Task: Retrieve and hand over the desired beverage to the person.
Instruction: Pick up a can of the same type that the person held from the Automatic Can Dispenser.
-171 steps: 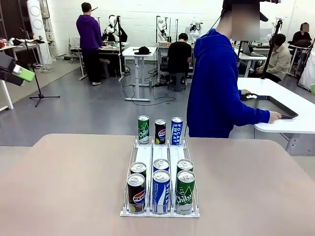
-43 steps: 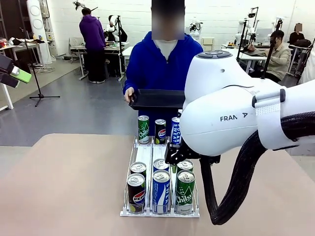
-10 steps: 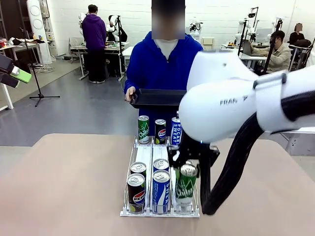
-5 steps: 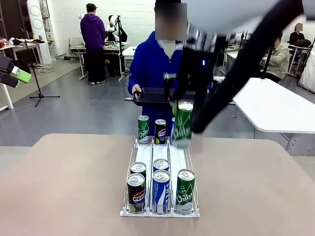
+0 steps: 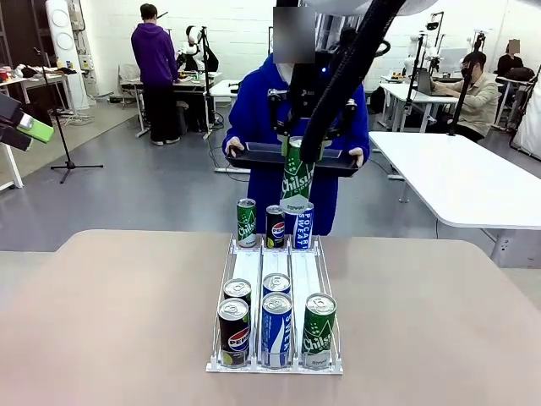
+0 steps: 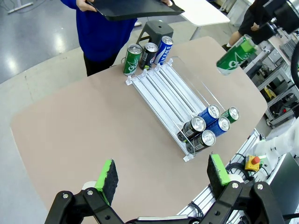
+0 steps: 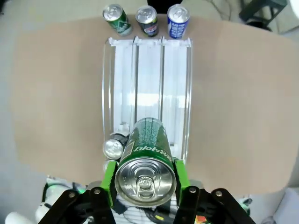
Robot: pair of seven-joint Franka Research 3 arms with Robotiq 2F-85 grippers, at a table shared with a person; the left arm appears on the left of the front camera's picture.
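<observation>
Right-wrist view: pads (image 7: 110,182) against green can (image 7: 145,154)

Black left tool (image 6: 161,171) with green pads (image 6: 106,175); person (image 5: 254,110) wears blue hoodie

Right gripper (image 5: 295,144) held high, clamped on a can (image 5: 297,182); left gripper (image 6: 162,172) spread wide

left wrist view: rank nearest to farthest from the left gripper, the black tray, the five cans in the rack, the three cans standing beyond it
1. five cans, lower right in the rack, nearest the left gripper.
2. three standing cans, past the rack's far end.
3. black tray, top, held by the person.
</observation>
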